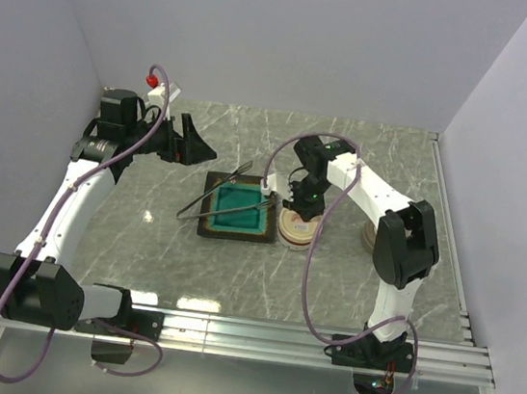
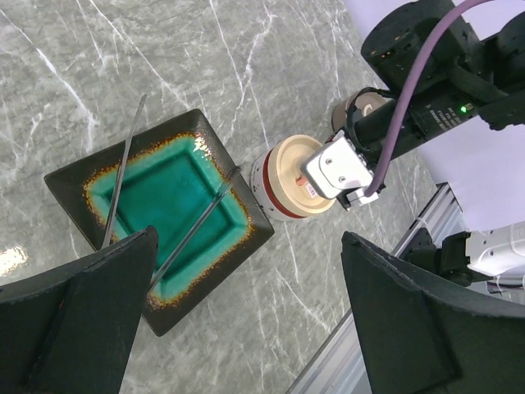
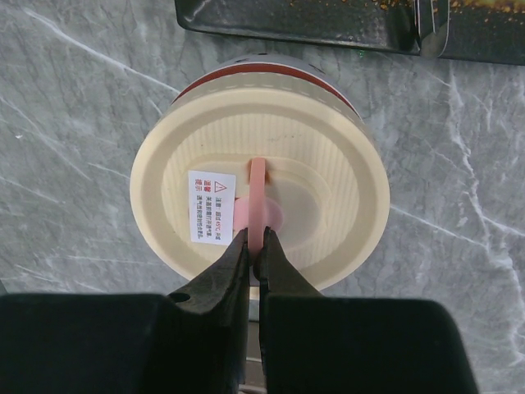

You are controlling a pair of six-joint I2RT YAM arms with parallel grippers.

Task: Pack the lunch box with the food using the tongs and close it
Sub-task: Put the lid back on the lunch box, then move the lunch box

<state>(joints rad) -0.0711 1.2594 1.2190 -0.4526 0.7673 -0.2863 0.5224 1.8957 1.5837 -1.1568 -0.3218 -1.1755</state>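
The lunch box (image 1: 296, 229) is a round cream tub with a red band, standing just right of the teal tray (image 1: 235, 236). Its cream lid (image 3: 328, 172) sits on top. My right gripper (image 3: 256, 242) is shut on the lid's upright pink tab (image 3: 257, 185), reaching straight down from above (image 1: 302, 202). The silver tongs (image 1: 214, 200) lie across the tray, their two arms (image 2: 123, 164) spread over the teal glaze. My left gripper (image 1: 189, 141) hangs open above the table behind the tray, with nothing between its fingers (image 2: 248, 246). No food shows in any view.
A second cream round piece (image 1: 372, 236) sits on the table right of the lunch box, partly behind the right arm. An aluminium rail (image 1: 322, 341) runs along the near edge. White walls close in the back and sides.
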